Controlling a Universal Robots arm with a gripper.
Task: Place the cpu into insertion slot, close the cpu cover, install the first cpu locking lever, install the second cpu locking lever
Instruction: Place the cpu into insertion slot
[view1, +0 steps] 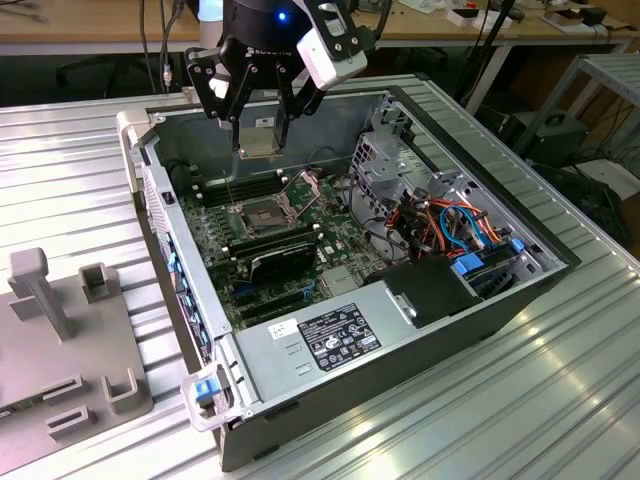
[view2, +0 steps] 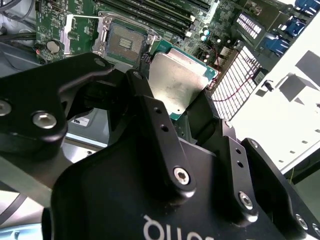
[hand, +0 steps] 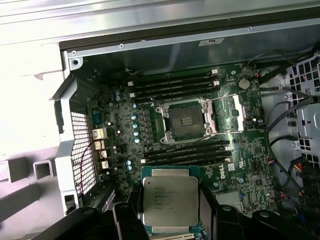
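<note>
The cpu (hand: 170, 200) has a smooth, silvery-grey metal lid with a dull sheen and a greenish laminate edge. The gripper (view2: 175, 102) is matt black metal with shiny steel screw heads. The insertion slot (hand: 186, 121) looks like dark matt plastic inside a bright metal rim. The cpu cover (hand: 226, 112) is thin, glossy bare metal. The circuit board (hand: 112, 130) is lacquered green. In the exterior view the ribbed table (view1: 560, 400) is satin aluminium. At eight o'clock of the dark sheet-metal case (view1: 420, 375) lies a matt grey plastic fixture (view1: 60, 330).
</note>
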